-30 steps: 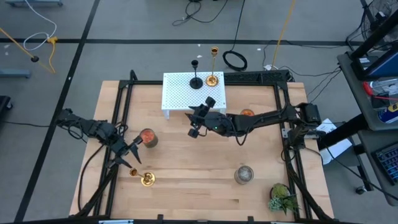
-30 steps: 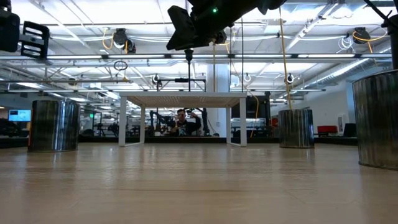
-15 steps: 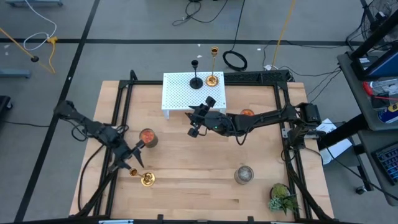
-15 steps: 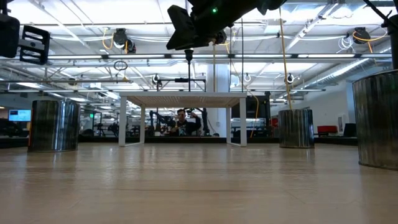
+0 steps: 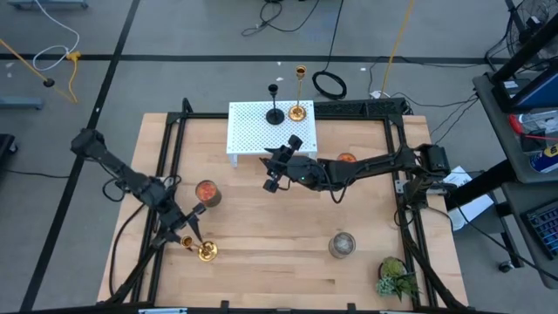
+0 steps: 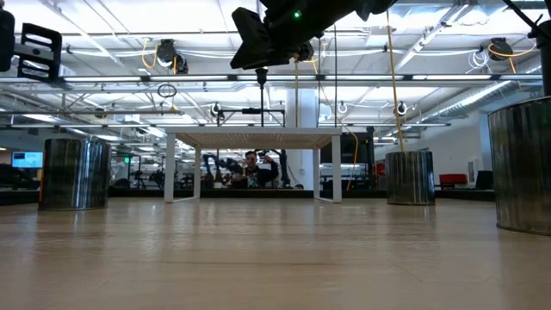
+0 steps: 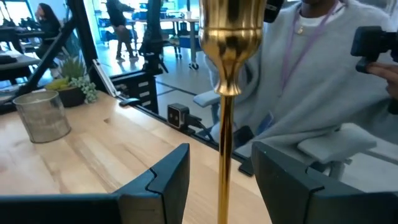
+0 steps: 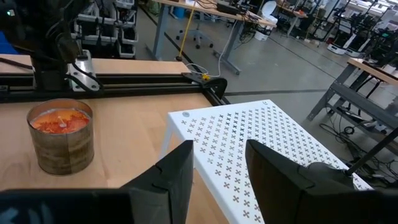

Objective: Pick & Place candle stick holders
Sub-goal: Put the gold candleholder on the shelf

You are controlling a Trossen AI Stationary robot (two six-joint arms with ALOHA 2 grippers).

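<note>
Left gripper (image 5: 189, 235) has advanced toward the front-left corner of the table (image 5: 279, 262); its fingers (image 7: 168, 180) now stand apart either side of the gold candlestick holder's (image 5: 206, 251) stem, not touching. Right gripper (image 5: 273, 177) hovers mid-table, fingers apart, just before the white perforated stand (image 5: 261, 131) carrying the black holder (image 5: 275, 114) and second gold holder (image 5: 299, 111).

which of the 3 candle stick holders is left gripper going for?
The gold candle stick holder standing alone at the table's front left: its stem sits between the left gripper's open fingers. The black holder and the other gold holder stand on the white perforated stand.
</note>
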